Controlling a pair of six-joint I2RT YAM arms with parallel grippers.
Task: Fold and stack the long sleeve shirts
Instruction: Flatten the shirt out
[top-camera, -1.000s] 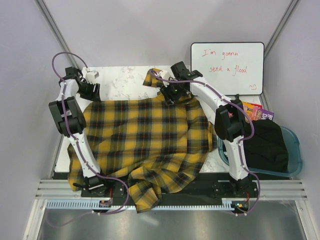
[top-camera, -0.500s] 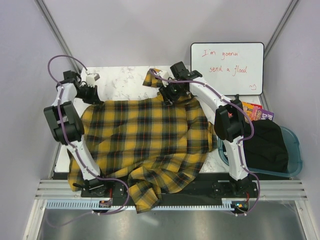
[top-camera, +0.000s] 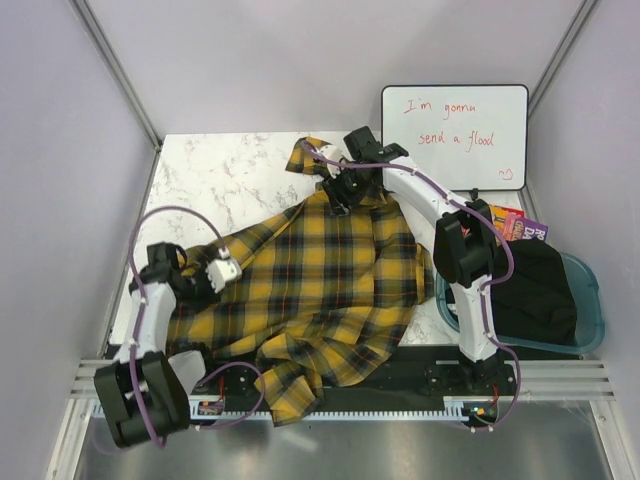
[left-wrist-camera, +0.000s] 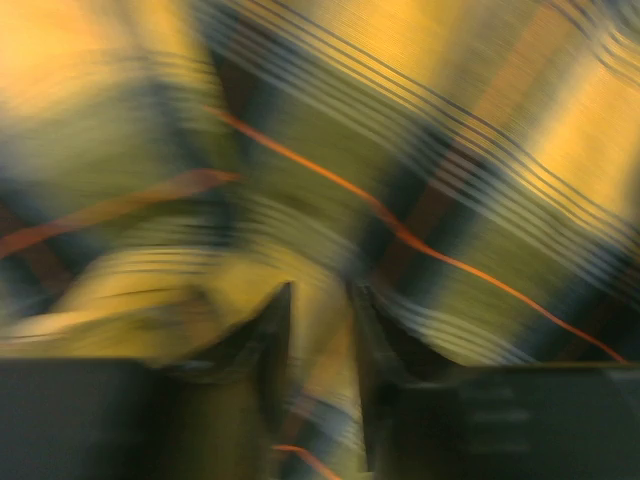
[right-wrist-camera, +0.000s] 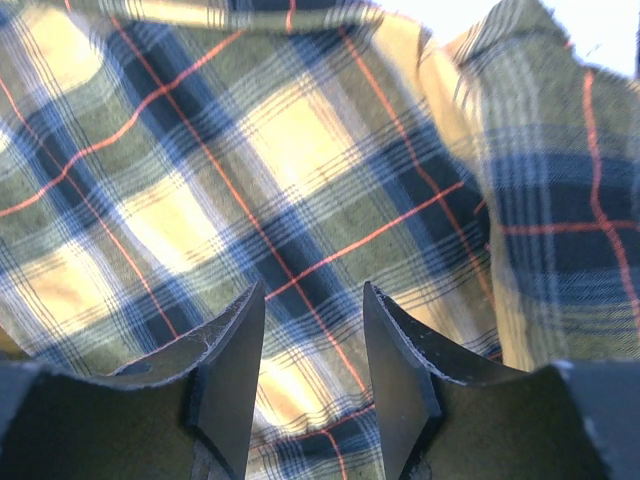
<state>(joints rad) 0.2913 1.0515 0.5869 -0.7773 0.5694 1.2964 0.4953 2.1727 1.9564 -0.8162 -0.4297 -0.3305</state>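
Note:
The long sleeve shirt, yellow-and-black plaid with thin red lines, lies spread over the marble table; its far-left corner is now drawn in toward the near left. My left gripper sits at that corner, low at the near left. The left wrist view is blurred, but my left gripper has a narrow gap opening above the shirt's cloth. My right gripper rests at the shirt's far edge beside the collar. In the right wrist view my right gripper stands open over flat plaid.
A whiteboard with red writing leans at the far right. A teal tub holding a dark garment sits right of the right arm, with a colourful packet behind it. Part of the shirt hangs over the near table edge.
My left arm swung from the far-left corner of the table to the near left, dragging the shirt's far-left corner with it. The right gripper stayed at the far edge.

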